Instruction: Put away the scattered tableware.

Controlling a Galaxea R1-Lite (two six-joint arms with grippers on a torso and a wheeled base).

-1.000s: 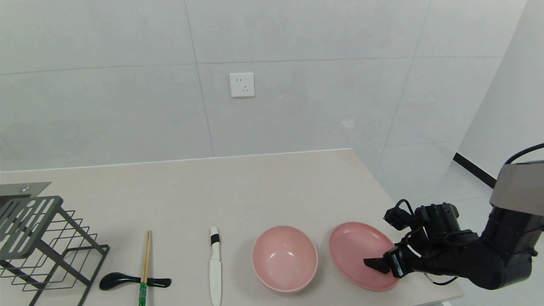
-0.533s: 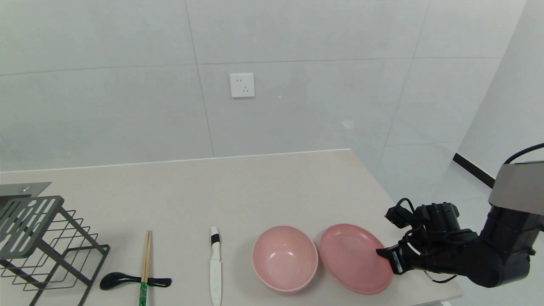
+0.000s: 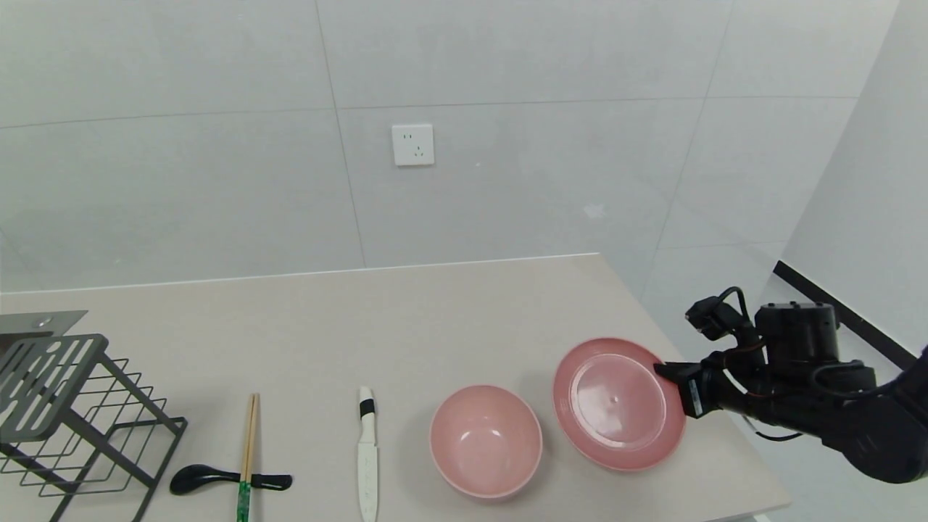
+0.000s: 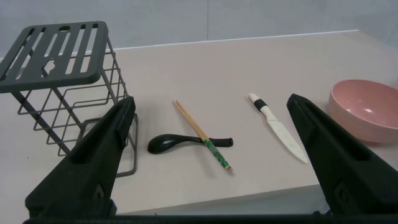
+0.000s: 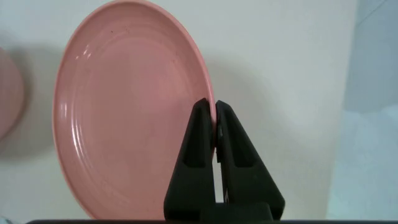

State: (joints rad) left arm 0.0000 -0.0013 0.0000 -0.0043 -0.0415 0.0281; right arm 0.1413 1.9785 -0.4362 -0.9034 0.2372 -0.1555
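Pink round plate (image 3: 616, 406): tipped up on edge near the table's right edge, just beside the bowl. Whether its low rim touches the table is unclear.
Right gripper (image 3: 665, 371): fingers clamped on the plate's right rim.
Left gripper (image 4: 209, 102): fingers spread wide and empty, at the near edge.
Near edge: white knife with a black band (image 3: 367, 453), black spoon (image 3: 199, 478) under wooden chopsticks (image 3: 248, 449).
Pink round bowl (image 3: 486, 441): upright, mid-right.
Dark wire rack (image 3: 43, 370): left edge.
Beige table (image 3: 406, 326): bare toward the far edge.
Doing it well: probably grip the rim firmly, raise the plate clear of the bowl, and carry it on edge to the rack.
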